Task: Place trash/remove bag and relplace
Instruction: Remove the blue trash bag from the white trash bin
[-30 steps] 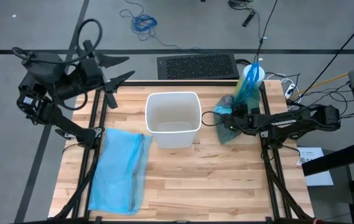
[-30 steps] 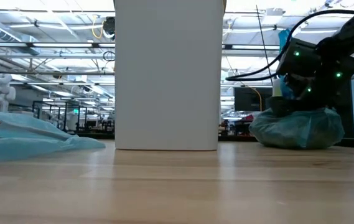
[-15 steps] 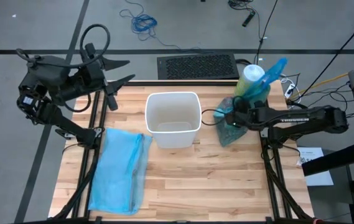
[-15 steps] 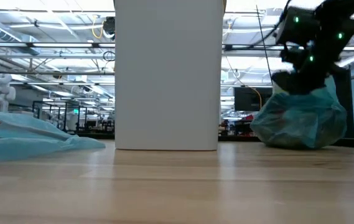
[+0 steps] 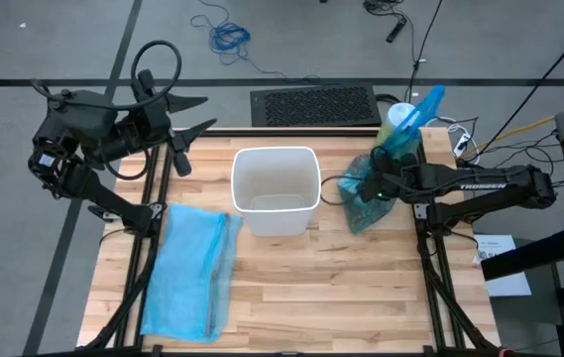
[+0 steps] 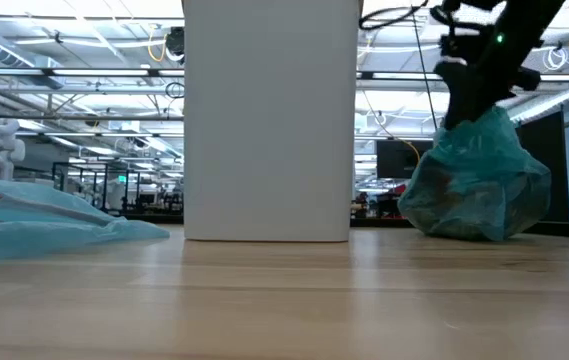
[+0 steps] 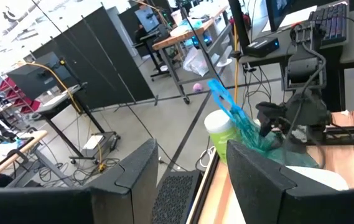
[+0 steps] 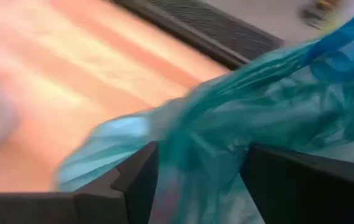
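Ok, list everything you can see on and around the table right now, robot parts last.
Bin: one, white, table centre, no liner inside.
Teal bag: one, teal-green, bulging, on the table right of the bin.
Blue bag: one, pale sky-blue, lying flat at the table's front left.
Canister: one, green with white lid, back right corner, behind the teal bag.
Floor mat: one, black, on the floor behind the table.
Cable: one, blue, coiled on the floor at the back.
Left gripper: dark, fingers open, raised off the table's back left corner.
Right gripper: dark, fingers astride the teal bag's top.
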### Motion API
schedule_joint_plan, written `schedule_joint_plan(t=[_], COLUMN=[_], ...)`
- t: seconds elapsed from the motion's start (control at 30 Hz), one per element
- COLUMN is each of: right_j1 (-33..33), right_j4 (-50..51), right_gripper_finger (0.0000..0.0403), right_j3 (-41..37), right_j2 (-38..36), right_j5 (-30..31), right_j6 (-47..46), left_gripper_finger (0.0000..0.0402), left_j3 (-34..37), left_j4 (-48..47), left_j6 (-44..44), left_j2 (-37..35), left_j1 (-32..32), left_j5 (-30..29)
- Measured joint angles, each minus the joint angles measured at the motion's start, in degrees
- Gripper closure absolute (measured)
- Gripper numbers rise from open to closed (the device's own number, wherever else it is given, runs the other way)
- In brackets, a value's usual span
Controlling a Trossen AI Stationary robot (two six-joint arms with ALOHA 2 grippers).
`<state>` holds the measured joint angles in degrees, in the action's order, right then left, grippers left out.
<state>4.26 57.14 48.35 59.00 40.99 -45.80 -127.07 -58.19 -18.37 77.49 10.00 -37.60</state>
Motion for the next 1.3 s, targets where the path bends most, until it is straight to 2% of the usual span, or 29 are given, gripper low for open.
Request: schedule_joint_plan(t=[0.1,0.2,0.3,0.47,0.53,0.63,0.83,0.93,1.03,1.1,1.17,1.3], right_j1=[-2.95,-5.68,-7.28,-9.26,-9.78,-10.13,-10.38,-10.39,-10.39,-10.60,-10.93,-11.13], right_j4=[-3.73,-6.02,-5.96,-7.03,-6.79,-6.14,-4.04,-0.49,2.90,1.60,-1.94,-10.34], right_gripper_finger=[0.0199,0.0222,0.0268,0.0375,0.0394,0.0371,0.0260,0.0207,0.0173,0.0167,0.0179,0.0256], right_j3=[0.65,0.80,0.80,0.80,0.80,0.80,1.06,4.36,8.98,10.68,9.88,1.93], right_j2=[0.02,0.02,0.04,0.34,0.39,0.33,-0.06,-0.48,-0.52,-0.61,-0.35,2.41], right_j5=[-2.33,-2.42,-2.35,-1.82,0.88,3.18,1.52,-1.08,-3.32,-5.31,-6.71,-6.45], right_j6=[5.50,7.02,6.42,5.97,5.06,4.48,4.52,4.89,4.49,4.88,6.07,6.20], left_gripper_finger=[0.0217,0.0217,0.0217,0.0217,0.0217,0.0217,0.0217,0.0217,0.0217,0.0217,0.0217,0.0217], left_j3=[0.00,0.00,0.00,0.00,0.00,0.00,0.00,0.00,0.00,0.00,0.00,0.00], left_j4=[0.02,0.02,0.02,0.04,0.03,0.04,0.02,0.13,0.20,0.17,0.13,-1.77], left_j6=[0.00,0.00,0.00,0.02,0.02,0.02,0.07,0.04,0.04,0.09,0.09,0.11], left_j2=[-0.02,-0.02,-0.02,-0.02,-0.02,-0.02,-0.02,-0.02,-0.02,-0.02,-0.02,-0.04], left_j1=[0.00,0.00,0.00,0.00,0.00,0.00,0.00,0.00,0.00,0.00,0.00,0.02], left_j5=[0.00,0.00,0.00,0.00,0.00,0.00,0.02,0.01,0.02,0.02,0.02,-1.22])
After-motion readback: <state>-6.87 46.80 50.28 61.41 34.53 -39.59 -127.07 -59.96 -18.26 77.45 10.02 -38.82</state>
